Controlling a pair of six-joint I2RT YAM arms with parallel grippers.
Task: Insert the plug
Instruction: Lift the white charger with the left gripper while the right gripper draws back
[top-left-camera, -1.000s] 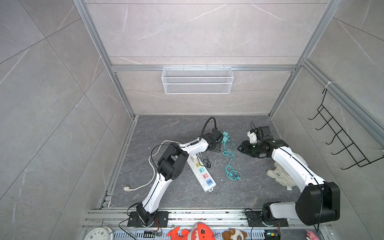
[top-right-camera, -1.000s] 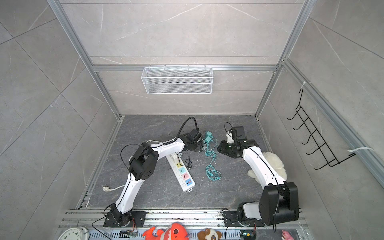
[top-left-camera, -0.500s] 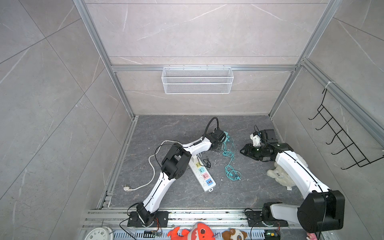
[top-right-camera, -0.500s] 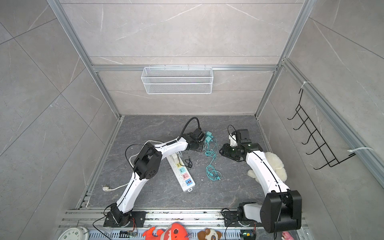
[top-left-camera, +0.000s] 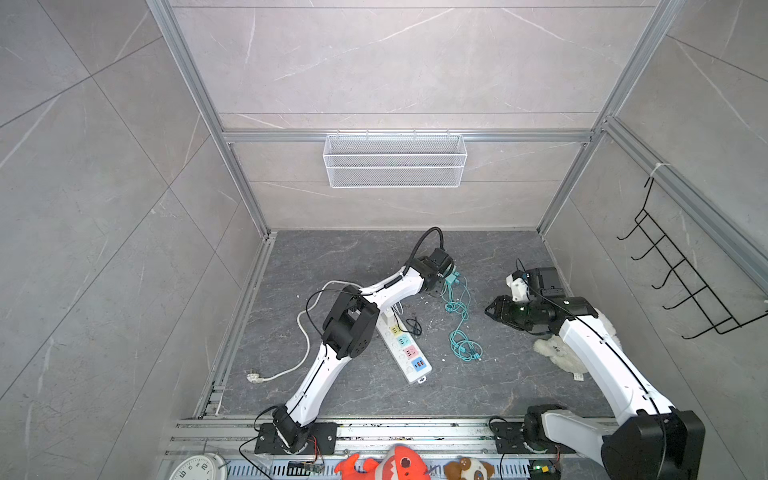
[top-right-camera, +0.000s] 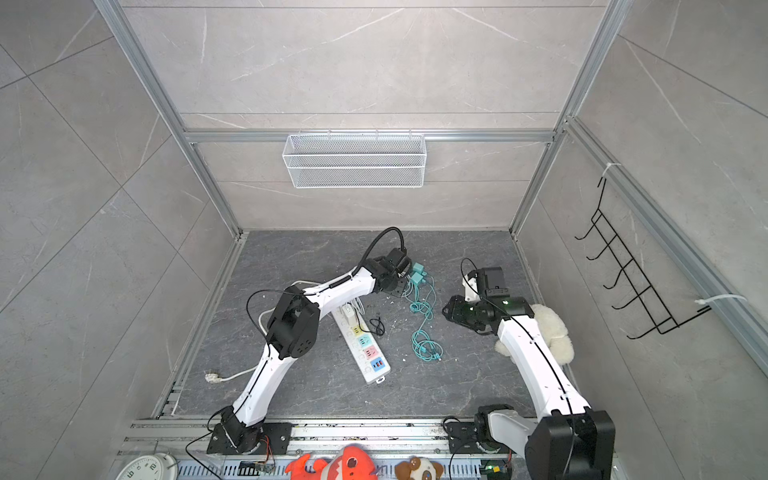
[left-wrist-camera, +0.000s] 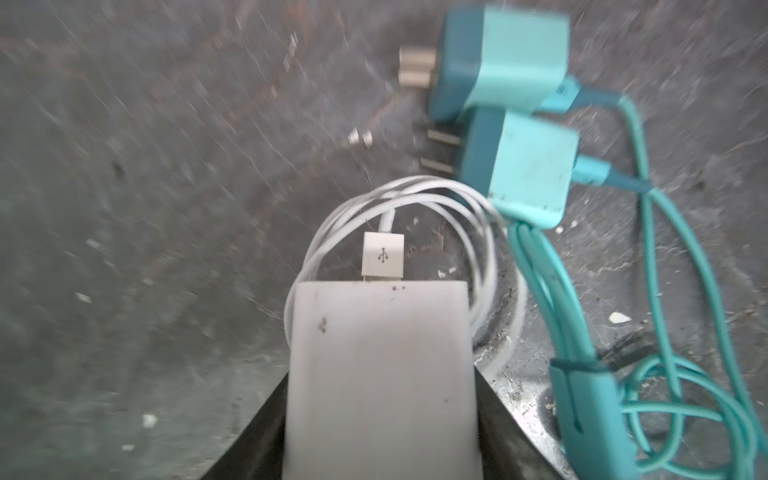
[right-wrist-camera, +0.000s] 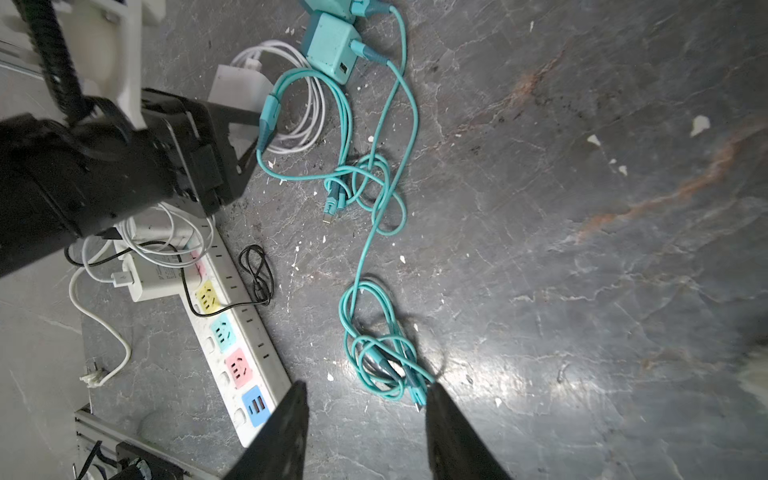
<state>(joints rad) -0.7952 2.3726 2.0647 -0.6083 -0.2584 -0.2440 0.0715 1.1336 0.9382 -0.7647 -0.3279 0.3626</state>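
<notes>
Where floor is dark stone | left tool grips charger | right tool parted

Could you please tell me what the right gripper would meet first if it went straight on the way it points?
Most likely the teal cable: its lower coil lies on the floor straight ahead of the right gripper, between its open fingers. Depth is unclear, though.

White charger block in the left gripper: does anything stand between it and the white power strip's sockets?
The left gripper is shut on the white charger block. On the white power strip, another white adapter covers the nearer end and a thin black cable skirts the yellow socket; teal socket and pink socket look free.
</notes>
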